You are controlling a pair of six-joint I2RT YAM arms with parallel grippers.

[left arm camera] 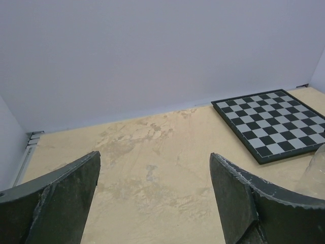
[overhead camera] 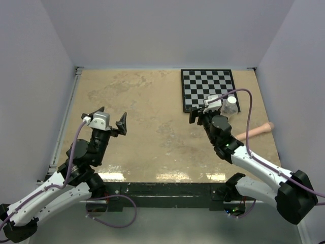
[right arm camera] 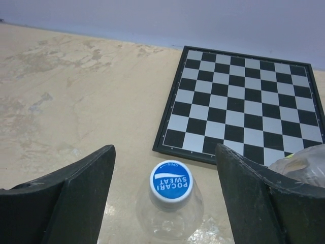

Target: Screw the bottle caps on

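Surrounding walls [overhead camera: 167, 30]: plain, pale lilac-white on the left, back and right, boxing the counter in.
Counter [overhead camera: 147, 132]: beige and mottled like stone, with darker blotches toward the far left and bright glare streaks along the near edge.
Rail [overhead camera: 65, 122]: a pale metal strip along the counter's left edge, at the foot of the left wall.
Chessboard [overhead camera: 208, 90]: black and silver with a dark frame, lying flat at the far right of the counter.
Short bottle [right arm camera: 170, 213]: clear and upright on the counter near the chessboard's edge, seen from above in the right wrist view.
Blue cap [right arm camera: 171, 183]: sits on the short bottle's neck and carries white print; how tightly it is turned cannot be told.
Taller bottle [overhead camera: 229, 109]: clear, standing at the chessboard's near right corner, just beside the right arm's wrist.
White cap [overhead camera: 231, 100]: on top of the taller bottle.
Pinkish stick [overhead camera: 255, 131]: lying on the counter to the right of the right arm, apart from both bottles.
Right claw [right arm camera: 163, 152]: fingers spread wide with the capped short bottle between them, touching neither finger.
Left claw [overhead camera: 112, 115]: spread wide over bare counter at the left, holding nothing, well apart from both bottles.
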